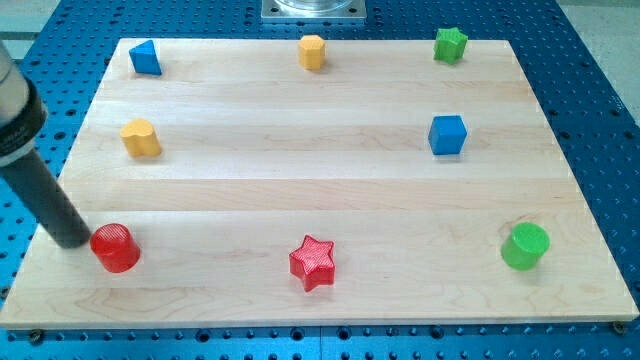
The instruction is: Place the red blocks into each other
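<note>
A red cylinder [115, 248] stands near the board's bottom left. A red star [313, 262] lies at the bottom middle, well apart to the cylinder's right. My dark rod comes down from the view's upper left, and my tip [70, 241] rests on the board just left of the red cylinder, touching or nearly touching its left side.
A blue triangular block [146, 58], a yellow hexagon [312, 51] and a green star [451, 44] line the top edge. A yellow block [141, 138] sits at the left, a blue cube [447, 135] at the right, a green cylinder [525, 246] at the bottom right. The wooden board [320, 180] lies on a blue perforated table.
</note>
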`<state>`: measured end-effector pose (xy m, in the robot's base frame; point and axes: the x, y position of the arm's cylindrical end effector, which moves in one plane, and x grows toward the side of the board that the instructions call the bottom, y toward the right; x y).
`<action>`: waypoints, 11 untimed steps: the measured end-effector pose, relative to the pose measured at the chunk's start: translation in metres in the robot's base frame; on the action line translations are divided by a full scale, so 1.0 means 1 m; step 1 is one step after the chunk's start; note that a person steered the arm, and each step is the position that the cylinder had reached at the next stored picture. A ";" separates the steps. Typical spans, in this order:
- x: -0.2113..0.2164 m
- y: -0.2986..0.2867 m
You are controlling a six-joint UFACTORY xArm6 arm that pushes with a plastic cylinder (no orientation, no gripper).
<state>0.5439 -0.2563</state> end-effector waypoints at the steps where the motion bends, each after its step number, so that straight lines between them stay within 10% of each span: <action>1: 0.011 0.037; 4: -0.049 0.152; 6: 0.010 0.315; 11: 0.038 0.188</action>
